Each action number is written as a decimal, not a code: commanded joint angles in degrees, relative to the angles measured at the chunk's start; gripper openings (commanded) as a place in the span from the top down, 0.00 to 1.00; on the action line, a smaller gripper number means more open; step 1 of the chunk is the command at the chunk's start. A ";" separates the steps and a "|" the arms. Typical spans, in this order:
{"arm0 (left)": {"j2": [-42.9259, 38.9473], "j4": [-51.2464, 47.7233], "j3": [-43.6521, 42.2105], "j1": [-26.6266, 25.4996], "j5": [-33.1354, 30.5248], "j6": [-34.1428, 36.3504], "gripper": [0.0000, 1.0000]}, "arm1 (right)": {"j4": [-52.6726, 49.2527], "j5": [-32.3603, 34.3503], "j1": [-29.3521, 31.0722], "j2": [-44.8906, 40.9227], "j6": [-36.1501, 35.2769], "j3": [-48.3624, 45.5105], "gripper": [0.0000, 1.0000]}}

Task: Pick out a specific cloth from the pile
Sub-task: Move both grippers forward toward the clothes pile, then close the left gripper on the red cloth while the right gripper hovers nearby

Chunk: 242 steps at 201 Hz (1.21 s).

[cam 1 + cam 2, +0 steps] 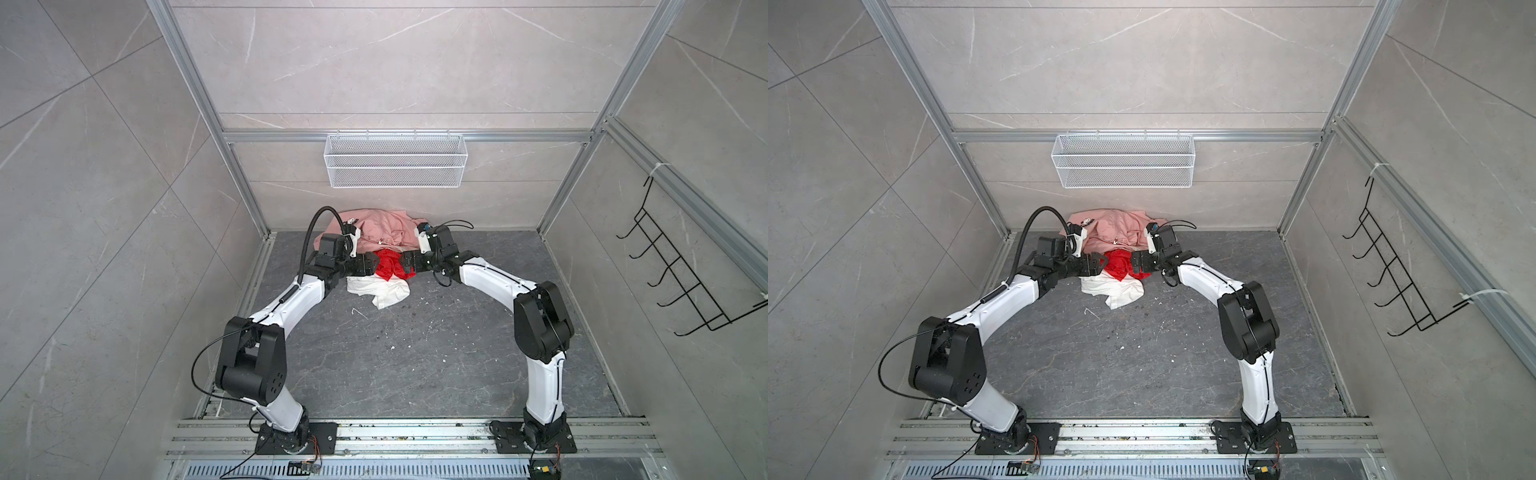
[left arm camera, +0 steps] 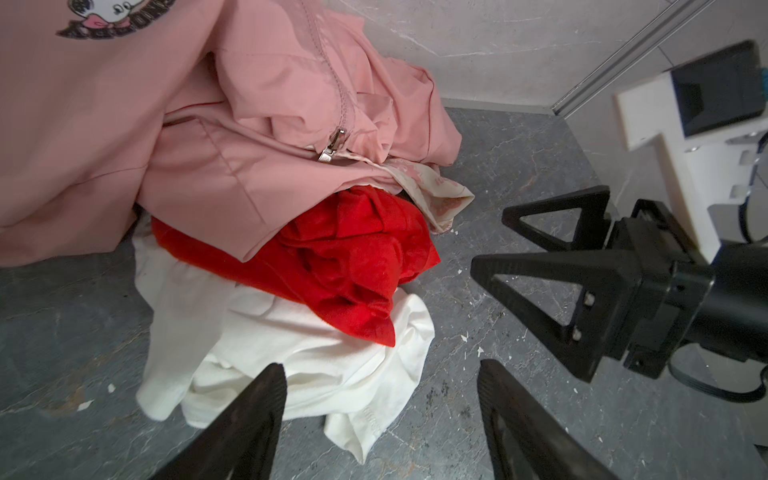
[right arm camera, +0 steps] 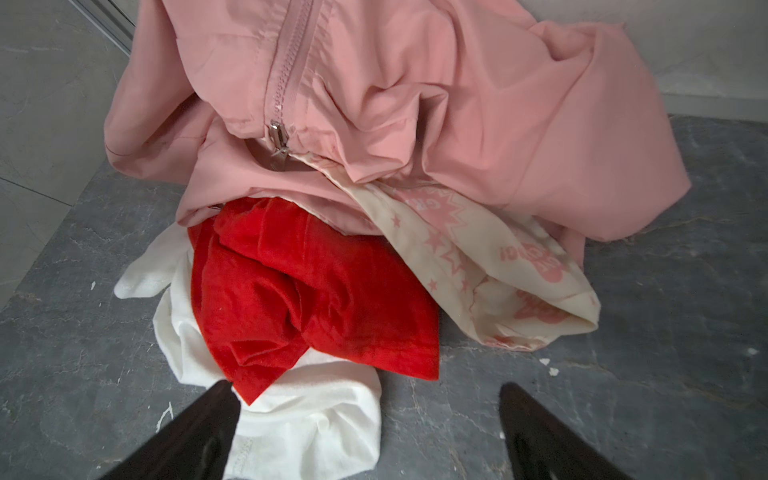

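Dark grey marbled worktop (image 1: 415, 353), walled by pale tiles and an aluminium frame, carries the pile (image 1: 374, 245) against its far wall. The cloth (image 2: 353, 266), bright red and crumpled, lies in the middle of that pile. Its far edge is tucked under the pale pink garment (image 3: 415, 104) and its near part rests on the white garment (image 2: 291, 345). A cream lining printed with pink stars (image 3: 478, 270) lies just beside it. The pink garment has a zip with a metal pull (image 3: 277, 139) and a black-and-white badge (image 2: 116, 16). The left claw (image 2: 380, 363) hovers well above the worktop at the pile's left side, spread, with nothing between its fingers. The right claw (image 2: 488, 239) faces it from the pile's right side, also spread wide and empty; in the left wrist view bare worktop shows between its tips and the cloth. A white wire basket (image 1: 395, 160) hangs on the far wall, and a black hook rack (image 1: 681, 274) on the right wall
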 commanded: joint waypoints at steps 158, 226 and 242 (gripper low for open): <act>16.51 -12.29 17.86 -1.95 0.42 -12.85 0.44 | 0.84 -0.39 0.07 -0.22 -0.43 0.28 0.00; 22.47 -12.20 21.21 -2.76 0.93 -13.83 0.43 | 1.24 3.16 0.05 -4.54 -2.06 -5.48 0.00; 23.11 -12.09 21.90 -2.76 0.60 -13.84 0.43 | 1.34 3.27 0.05 -5.14 -2.15 -6.32 0.00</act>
